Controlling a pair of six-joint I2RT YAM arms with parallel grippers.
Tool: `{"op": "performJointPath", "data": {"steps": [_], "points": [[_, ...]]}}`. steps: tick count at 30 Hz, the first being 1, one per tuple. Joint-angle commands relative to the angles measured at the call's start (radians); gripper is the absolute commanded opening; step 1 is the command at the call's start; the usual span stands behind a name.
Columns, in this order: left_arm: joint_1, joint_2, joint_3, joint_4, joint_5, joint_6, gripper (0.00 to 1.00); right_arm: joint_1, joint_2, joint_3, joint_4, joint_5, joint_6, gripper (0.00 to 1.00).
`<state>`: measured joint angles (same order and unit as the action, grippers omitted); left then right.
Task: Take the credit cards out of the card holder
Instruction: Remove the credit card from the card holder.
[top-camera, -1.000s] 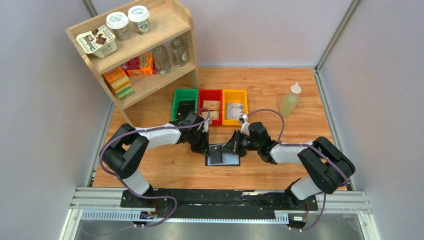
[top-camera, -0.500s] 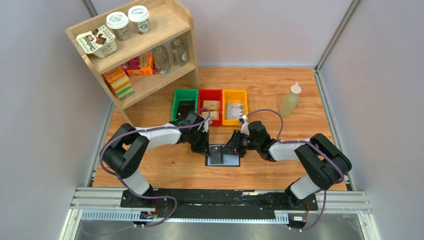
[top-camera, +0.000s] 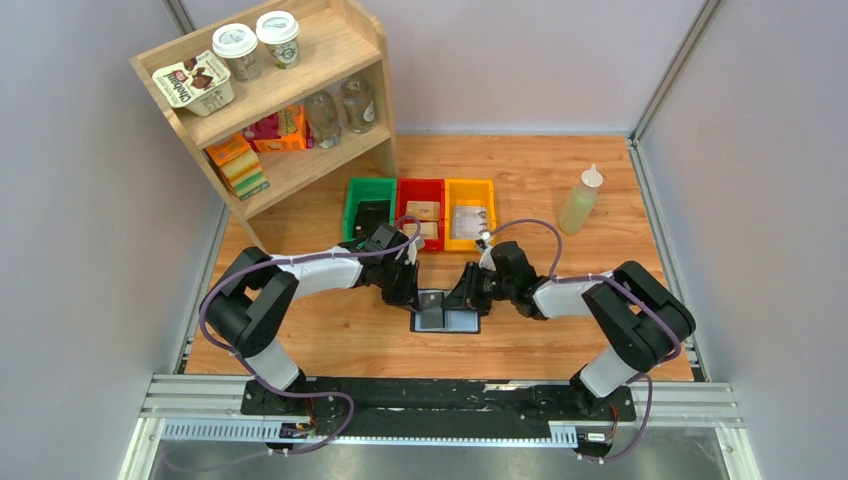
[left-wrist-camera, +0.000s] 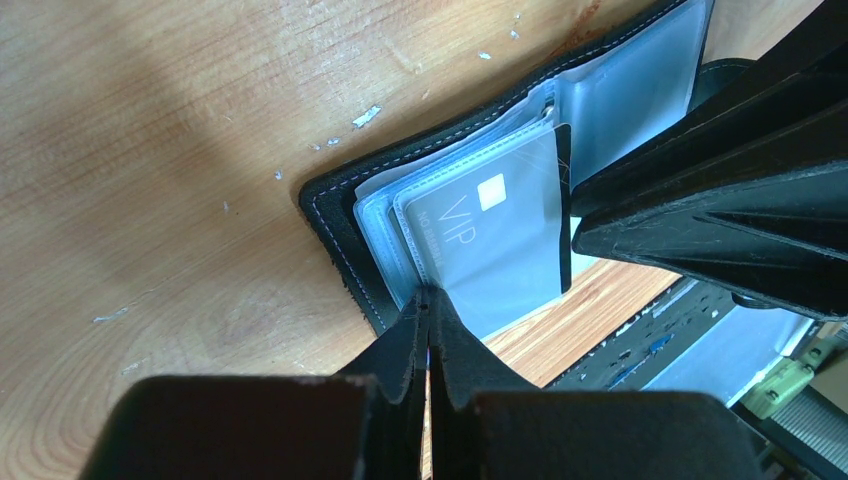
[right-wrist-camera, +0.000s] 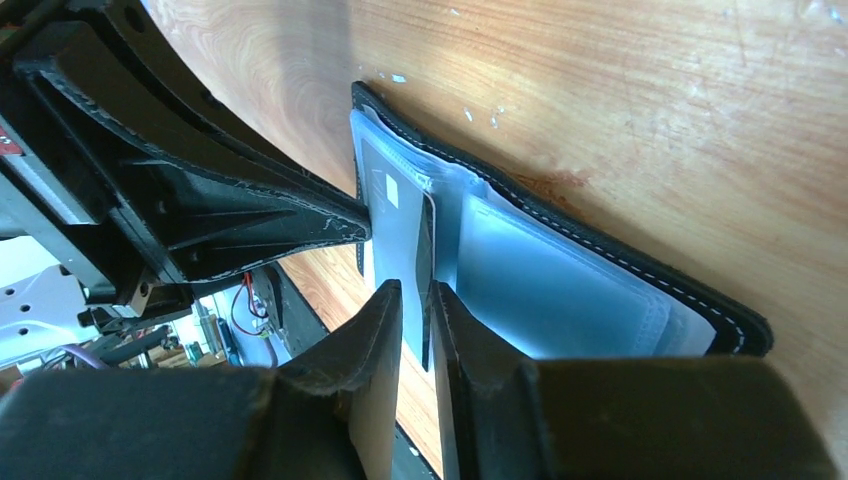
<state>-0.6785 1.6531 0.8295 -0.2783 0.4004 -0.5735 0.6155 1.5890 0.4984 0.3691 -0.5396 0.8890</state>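
The card holder lies open on the wooden table, black outside with grey-blue clear sleeves inside. My left gripper is shut on the sleeve edge at the holder's left side. A dark credit card marked VIP sticks partly out of a sleeve. My right gripper is at the holder's right. In the right wrist view the card's edge stands between my right gripper's fingers, which are narrowly apart, one finger against the card. The holder's black rim runs behind.
Green, red and yellow bins stand in a row behind the holder. A wooden shelf with cups and boxes is at the back left. A squeeze bottle stands at the back right.
My right gripper has moved down a little, onto the card edge. My left gripper and the holder have stayed in place.
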Motion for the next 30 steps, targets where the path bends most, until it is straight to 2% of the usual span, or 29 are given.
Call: {"op": "performJointPath", "data": {"steps": [1, 6, 14, 19, 21, 25, 30], "points": [[-0.013, 0.054, -0.032, -0.033, -0.084, 0.041, 0.00, 0.016, -0.012, 0.029, -0.055, 0.058, -0.016, 0.24], [-0.013, 0.056, -0.030, -0.035, -0.083, 0.041, 0.00, 0.016, -0.021, 0.023, -0.055, 0.064, -0.016, 0.23], [-0.013, 0.053, -0.029, -0.036, -0.081, 0.043, 0.00, 0.016, 0.003, 0.017, 0.023, 0.007, -0.009, 0.11], [-0.013, 0.054, -0.029, -0.038, -0.081, 0.043, 0.00, 0.016, 0.008, 0.005, 0.102, -0.029, 0.007, 0.11], [-0.013, 0.053, -0.029, -0.038, -0.080, 0.043, 0.00, 0.018, 0.014, 0.006, 0.111, -0.039, 0.008, 0.10], [-0.013, 0.051, -0.030, -0.038, -0.081, 0.043, 0.00, 0.016, 0.022, 0.003, 0.119, -0.040, 0.011, 0.00], [-0.013, 0.051, -0.032, -0.041, -0.084, 0.043, 0.00, 0.004, -0.017, 0.000, 0.082, -0.042, -0.013, 0.00]]}}
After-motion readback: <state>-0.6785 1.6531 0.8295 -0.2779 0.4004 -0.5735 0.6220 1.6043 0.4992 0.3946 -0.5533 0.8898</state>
